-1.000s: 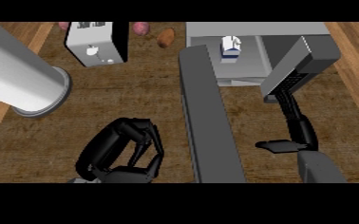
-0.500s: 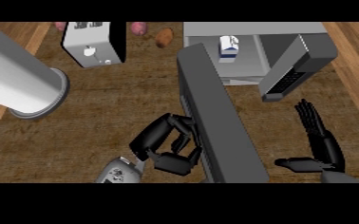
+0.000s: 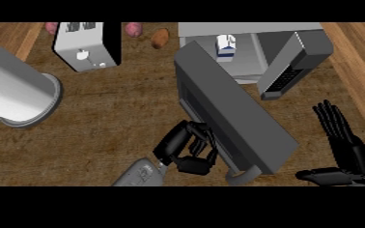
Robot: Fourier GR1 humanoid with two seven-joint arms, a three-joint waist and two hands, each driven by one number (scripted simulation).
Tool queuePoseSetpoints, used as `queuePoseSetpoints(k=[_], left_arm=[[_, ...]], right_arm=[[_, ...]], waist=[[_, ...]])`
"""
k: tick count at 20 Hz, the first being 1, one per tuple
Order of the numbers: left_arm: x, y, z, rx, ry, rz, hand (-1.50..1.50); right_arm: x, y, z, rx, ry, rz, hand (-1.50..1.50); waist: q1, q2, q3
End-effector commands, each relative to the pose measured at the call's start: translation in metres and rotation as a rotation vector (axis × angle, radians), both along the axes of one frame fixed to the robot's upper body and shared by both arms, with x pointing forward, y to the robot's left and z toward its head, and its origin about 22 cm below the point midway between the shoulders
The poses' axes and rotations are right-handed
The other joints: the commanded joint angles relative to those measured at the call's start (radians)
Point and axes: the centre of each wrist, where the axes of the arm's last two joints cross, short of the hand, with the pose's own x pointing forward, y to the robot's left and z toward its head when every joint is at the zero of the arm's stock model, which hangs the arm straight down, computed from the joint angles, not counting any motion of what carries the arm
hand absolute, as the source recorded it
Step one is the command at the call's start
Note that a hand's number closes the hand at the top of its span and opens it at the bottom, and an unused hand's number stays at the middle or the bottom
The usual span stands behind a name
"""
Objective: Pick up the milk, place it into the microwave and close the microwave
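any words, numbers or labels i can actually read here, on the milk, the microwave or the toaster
No readable text anywhere in the head view.
milk carton: a blue patch on its front, too blurred to read as words.
microwave control panel: dark rows of buttons, no legible numbers or signs.
toaster: slots and a knob only, no label to be seen.

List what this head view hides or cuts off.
- Head view: whether the left hand touches the microwave door; the hand itself hides the contact.
- Head view: grey cylinder, cut off by the left edge.
- Head view: pink things, cut by the top edge, unidentifiable.
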Motion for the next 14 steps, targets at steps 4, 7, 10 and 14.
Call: queuePoseSetpoints(k=[4, 7, 10, 14], left_arm=[[0.016, -0.019, -0.004, -0.001, -0.006, 0.059, 1.5], [0.003, -0.021, -0.019, 0.006, 0.046, 0.049, 1.5], [0.004, -0.032, -0.009, -0.018, 0.041, 0.053, 1.5], [0.003, -0.042, 0.005, -0.127, 0.021, 0.073, 1.5]], right_arm=[[0.007, 0.009, 0.035, 0.086, -0.091, 0.171, -1.5], [0.01, 0.001, 0.056, 0.063, -0.102, 0.189, -1.5], [0.005, 0.007, 0.061, 0.073, -0.08, 0.22, -1.5], [0.018, 0.02, 0.079, 0.075, -0.083, 0.288, -1.5]], waist=[[-0.04, 0.011, -0.001], [-0.06, 0.015, -0.002], [-0.08, 0.016, -0.002], [-0.1, 0.021, -0.004]])
